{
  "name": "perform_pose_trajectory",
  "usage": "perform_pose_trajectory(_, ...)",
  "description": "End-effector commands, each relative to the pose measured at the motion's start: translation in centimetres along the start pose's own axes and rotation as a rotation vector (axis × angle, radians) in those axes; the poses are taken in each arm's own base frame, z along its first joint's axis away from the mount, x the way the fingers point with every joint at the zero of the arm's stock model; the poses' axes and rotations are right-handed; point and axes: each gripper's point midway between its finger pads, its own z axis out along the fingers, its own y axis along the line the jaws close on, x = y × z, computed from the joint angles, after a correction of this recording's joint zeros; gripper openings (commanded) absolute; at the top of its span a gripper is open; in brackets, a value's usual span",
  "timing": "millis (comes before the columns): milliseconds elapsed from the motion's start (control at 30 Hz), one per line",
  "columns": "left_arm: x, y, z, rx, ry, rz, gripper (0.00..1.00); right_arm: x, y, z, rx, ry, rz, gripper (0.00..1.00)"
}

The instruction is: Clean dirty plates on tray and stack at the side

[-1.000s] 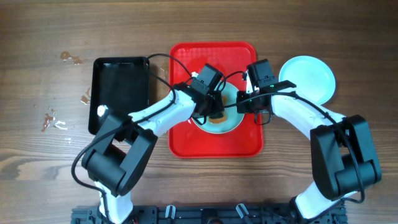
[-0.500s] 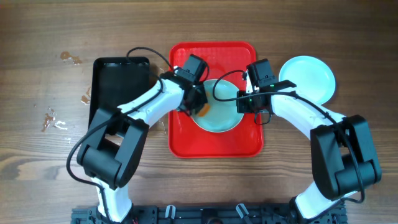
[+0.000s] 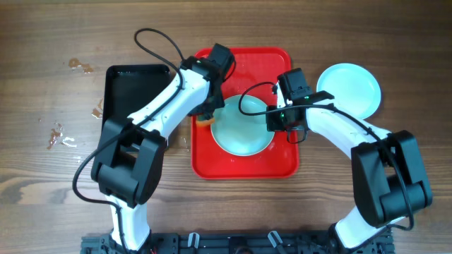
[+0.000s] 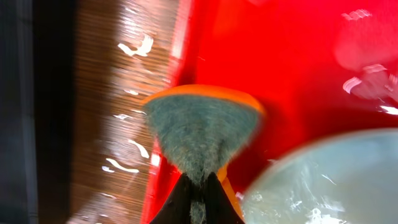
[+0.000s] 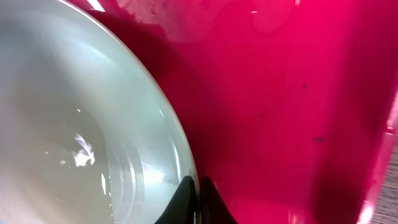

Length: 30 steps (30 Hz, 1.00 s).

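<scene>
A pale turquoise plate [image 3: 242,125] lies in the middle of the red tray [image 3: 247,164]. Its surface looks clean in the overhead and right wrist [image 5: 68,124] views. My right gripper [image 3: 274,120] is shut on the plate's right rim [image 5: 194,205]. My left gripper [image 3: 207,113] is at the tray's left edge, shut on an orange-backed grey scouring sponge [image 4: 202,127] that hangs over the tray's rim [image 4: 180,74]. The plate's edge shows at the lower right of the left wrist view [image 4: 323,180]. Another plate sits on the table right of the tray.
A glossy black tray [image 3: 134,106] stands left of the red tray, close to my left arm. Small puddles of spilt liquid [image 3: 63,137] lie on the wooden table at the far left. Cables loop above both wrists.
My left gripper has moved the sponge off the plate's centre, leftward and up to the tray's left edge. The plate now shows no smear. The right gripper has kept its hold on the rim.
</scene>
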Motion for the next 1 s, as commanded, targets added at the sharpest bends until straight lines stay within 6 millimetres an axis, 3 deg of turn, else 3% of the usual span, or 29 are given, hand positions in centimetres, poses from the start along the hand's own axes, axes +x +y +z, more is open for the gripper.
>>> perform_pose_trajectory(0, -1.2, 1.2, -1.5, -0.034, -0.049, -0.007, 0.04, 1.5, -3.0, 1.3, 0.13, 0.048, 0.017, 0.04)
perform_pose_trajectory(133, -1.1, 3.2, -4.1, -0.036, -0.051, -0.035, 0.04, 1.4, -2.9, 1.2, 0.128, 0.045, 0.006, 0.05)
perform_pose_trajectory(300, -1.2, 9.7, -8.3, -0.072, -0.038, -0.13, 0.04, 0.8, -2.5, -0.3, 0.116, 0.008, -0.012, 0.04)
perform_pose_trajectory(367, -1.7, 12.4, -8.8, -0.107, -0.045, -0.144, 0.04, 0.3, -2.1, -1.3, 0.105, -0.021, -0.027, 0.04)
perform_pose_trajectory(467, -1.7, 16.5, -6.7, -0.184, -0.015, -0.19, 0.04, -0.6, -1.5, -3.2, 0.088, -0.077, -0.033, 0.04)
perform_pose_trajectory(600, -1.1, 20.0, -1.1, -0.207, -0.01, -0.268, 0.04, -1.6, -0.8, -5.8, 0.067, -0.153, -0.041, 0.04)
perform_pose_trajectory(700, 0.7, 21.3, 2.8, -0.162, 0.022, -0.313, 0.04, -2.1, -0.5, -8.0, 0.062, -0.21, -0.079, 0.04)
perform_pose_trajectory(800, 1.8, 21.9, 4.3, -0.148, 0.04, -0.325, 0.07, -3.0, -1.7, -11.2, 0.199, -0.317, -0.106, 0.04)
perform_pose_trajectory(833, 2.0, 22.1, 4.4, -0.15, 0.046, -0.329, 0.41, -3.7, -1.4, -13.7, 0.279, -0.404, -0.173, 0.04)
perform_pose_trajectory(900, 2.0, 22.1, 4.4, -0.151, 0.049, -0.328, 1.0, -4.0, -0.9, -15.9, 0.363, -0.481, -0.241, 0.04)
perform_pose_trajectory(967, 2.0, 22.1, 4.4, -0.151, 0.048, -0.328, 1.0, -4.1, -0.6, -18.1, 0.468, -0.554, -0.29, 0.04)
